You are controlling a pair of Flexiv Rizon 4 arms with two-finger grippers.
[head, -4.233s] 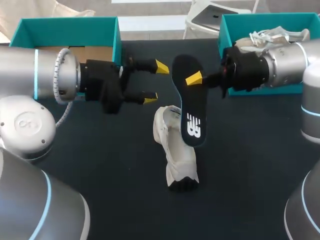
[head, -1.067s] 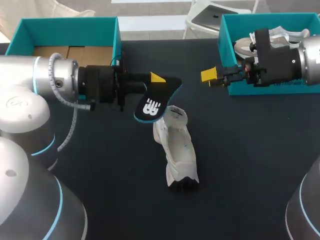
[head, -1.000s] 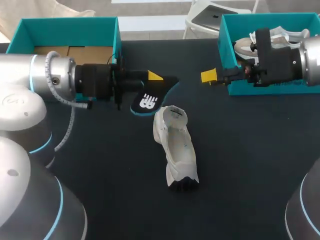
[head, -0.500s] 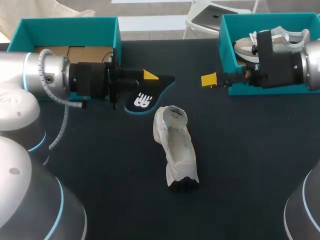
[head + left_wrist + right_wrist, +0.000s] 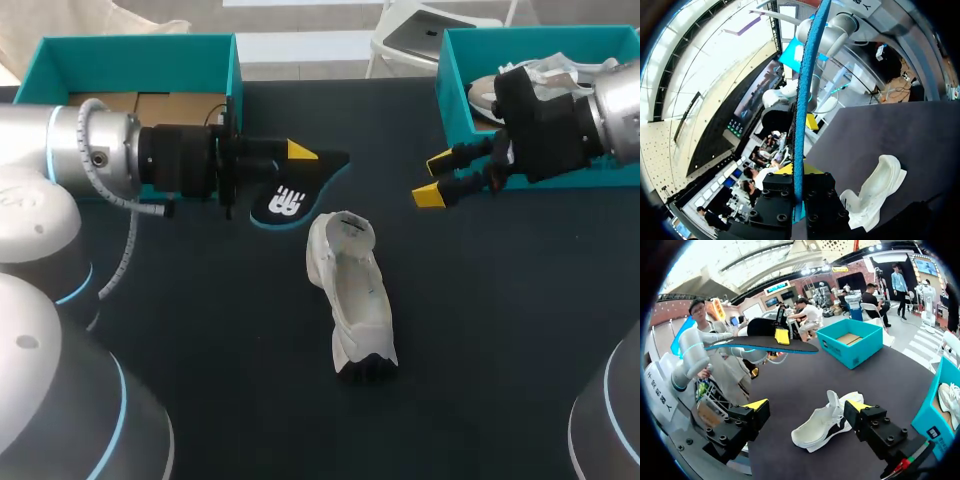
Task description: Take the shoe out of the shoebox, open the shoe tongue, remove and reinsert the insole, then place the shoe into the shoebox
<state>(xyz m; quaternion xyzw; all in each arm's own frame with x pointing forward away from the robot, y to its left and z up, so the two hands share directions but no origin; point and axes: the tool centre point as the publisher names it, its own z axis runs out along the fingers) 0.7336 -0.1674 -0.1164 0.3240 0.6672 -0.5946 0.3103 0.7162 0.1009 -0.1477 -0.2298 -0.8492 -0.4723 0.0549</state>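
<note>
A white shoe (image 5: 350, 290) lies on the dark table, toe toward the near edge, its opening facing up. My left gripper (image 5: 300, 160) is shut on the black insole (image 5: 290, 198), which has a blue edge and hangs in the air just left of the shoe's heel. In the left wrist view the insole (image 5: 802, 100) runs edge-on between the fingers, with the shoe (image 5: 875, 192) lower and off to one side. My right gripper (image 5: 433, 178) stands open and empty, right of the shoe and in front of the right shoebox (image 5: 452, 95). In its own view the right gripper (image 5: 807, 405) hovers over the shoe (image 5: 822, 425), the insole (image 5: 760, 343) beyond.
A teal shoebox (image 5: 140, 60) with a brown cardboard floor stands at the back left. The right shoebox holds a second pale shoe (image 5: 560, 72). Both also show in the right wrist view: the left box (image 5: 855, 345) and the right box (image 5: 940, 410).
The right gripper has turned and opened, so both tips now show. The left gripper drew the insole slightly back to the left.
</note>
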